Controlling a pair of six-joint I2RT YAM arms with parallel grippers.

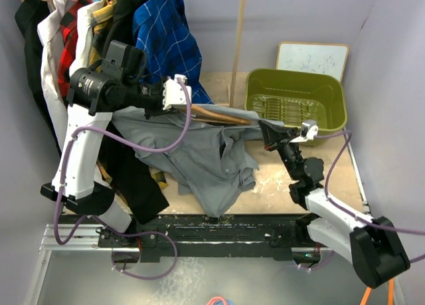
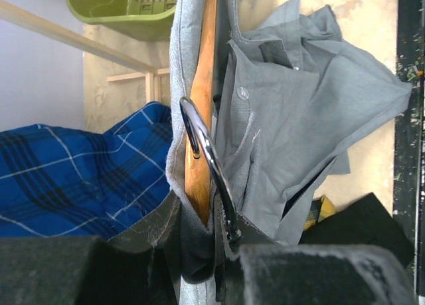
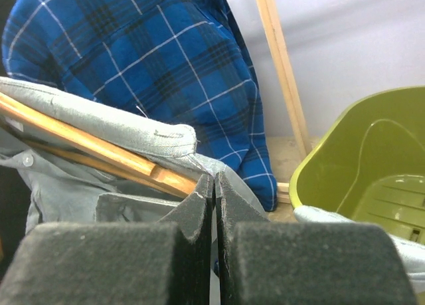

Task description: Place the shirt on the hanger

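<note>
top external: left jaws grip hanger (image 1: pixel 214 112), right jaws pinch shirt (image 1: pixel 212 165) edge beside bin (image 1: pixel 264 92).

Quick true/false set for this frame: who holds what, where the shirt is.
1. The left gripper holds the hanger at its hook end. True.
2. The shirt lies inside the green bin. False: it is draped over the hanger and hangs down to the table, outside the bin.
3. The right gripper is wide open. False: its jaws are shut.
4. A blue check shirt hangs at the back. True.
</note>
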